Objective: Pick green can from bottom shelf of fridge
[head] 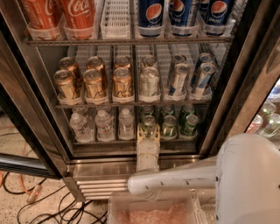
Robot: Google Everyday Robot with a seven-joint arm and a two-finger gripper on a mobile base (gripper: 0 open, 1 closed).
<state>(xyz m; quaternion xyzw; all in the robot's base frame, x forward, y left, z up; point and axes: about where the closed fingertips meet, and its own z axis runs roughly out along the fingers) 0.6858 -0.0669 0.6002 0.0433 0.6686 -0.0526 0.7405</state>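
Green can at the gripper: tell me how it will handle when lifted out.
The green can, at the gripper on the bottom shelf, looks shiny, so probably slippery. It stands upright and narrow, so a push may tip it against the green can behind.

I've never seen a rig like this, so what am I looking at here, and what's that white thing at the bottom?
The white tube is a robot's arm, seen by one camera looking down over it. It reaches into a display fridge. Its gripper is at the bottom shelf, right at the front-left green can; whether it grips the can yet, I cannot tell. Water bottles stand to the left, gold cans and Pepsi cans on racks above.
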